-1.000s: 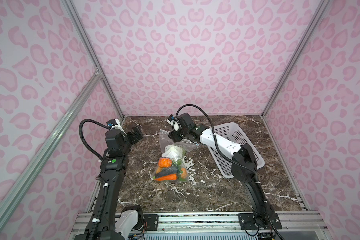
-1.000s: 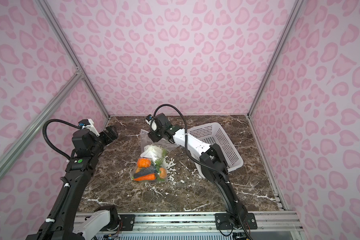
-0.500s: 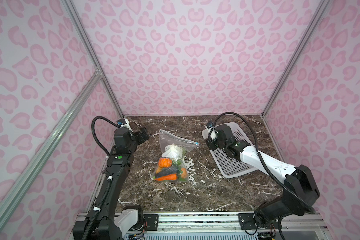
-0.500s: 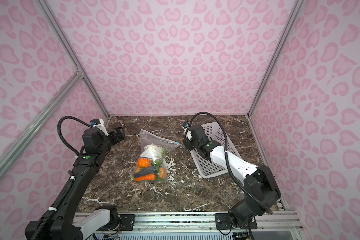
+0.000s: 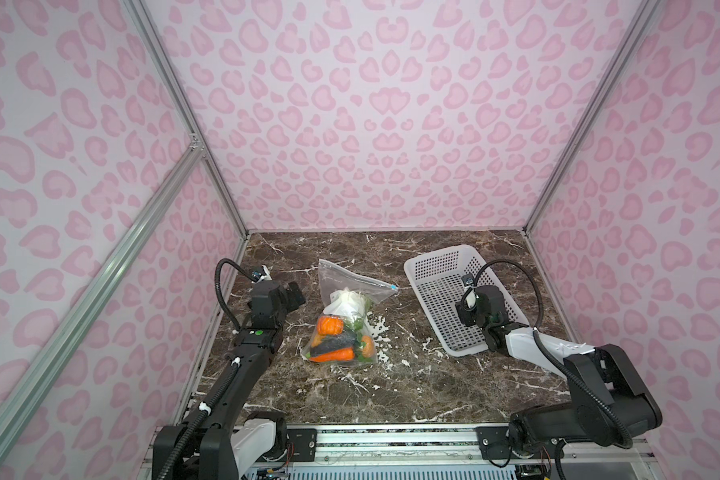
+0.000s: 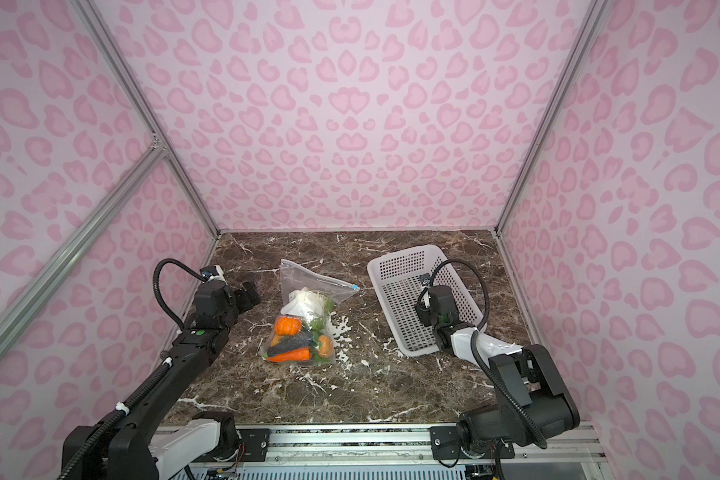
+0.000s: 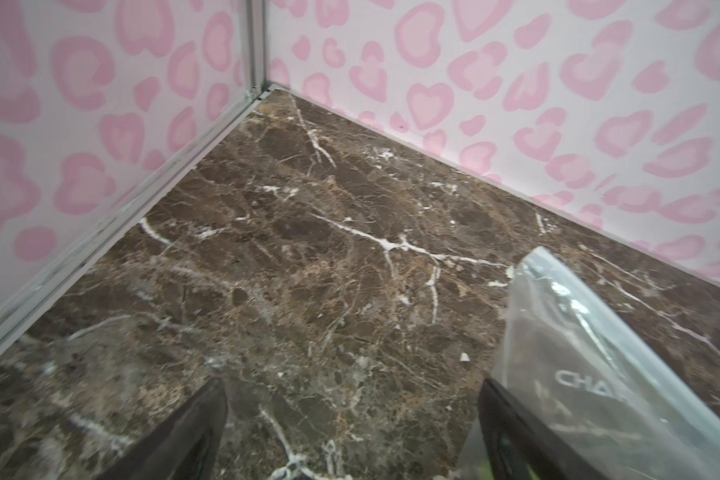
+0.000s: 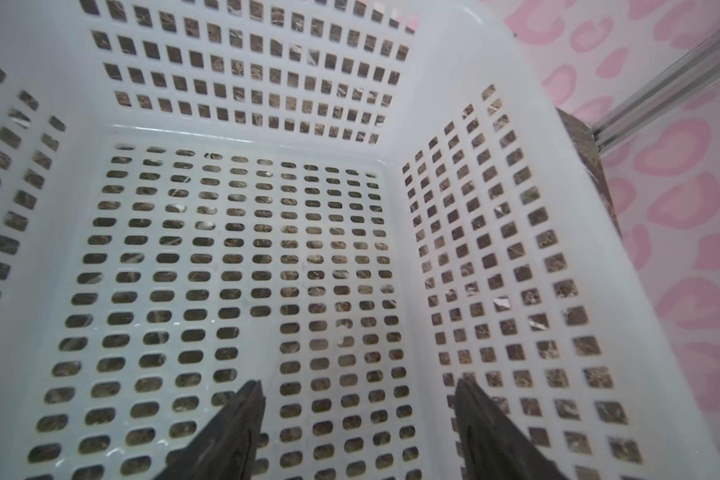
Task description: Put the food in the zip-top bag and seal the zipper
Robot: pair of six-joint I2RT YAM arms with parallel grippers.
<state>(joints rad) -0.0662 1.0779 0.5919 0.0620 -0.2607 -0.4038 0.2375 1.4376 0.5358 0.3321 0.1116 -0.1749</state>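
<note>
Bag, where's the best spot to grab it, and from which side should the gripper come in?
Probably the empty flat end of the bag by the zipper, at its far left corner. The food bulges at the near end; the far end is thin film, easy to pinch. Come from the left, low, with the open left gripper, which is nearest that corner.

On surface (image 5: 391, 395), centrally, bag (image 5: 341, 280) with food (image 5: 329, 326) in it; well right of bag, basket (image 5: 437, 270) under right hand (image 8: 358, 399); just left of bag, left hand (image 7: 352, 386).
</note>
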